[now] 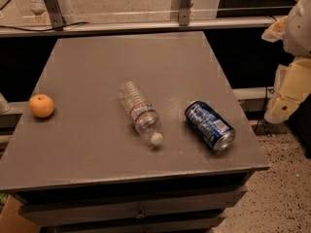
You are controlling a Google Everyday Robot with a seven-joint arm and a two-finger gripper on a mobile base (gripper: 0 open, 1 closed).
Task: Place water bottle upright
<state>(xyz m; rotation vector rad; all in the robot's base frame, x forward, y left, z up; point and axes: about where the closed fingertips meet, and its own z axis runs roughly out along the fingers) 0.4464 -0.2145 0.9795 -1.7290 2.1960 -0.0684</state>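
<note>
Water bottle [139,111] lies on its side on the grey table [97,67], its white cap [156,139] pointing toward the near edge. I see my gripper [286,93] hanging off the table's right side in the camera view, touching nothing, and it is fully open. Between the gripper and the bottle lies a blue soda can [210,125], also on its side and nearer the gripper. Farthest from the gripper, an orange [42,105] sits by the opposite edge.
</note>
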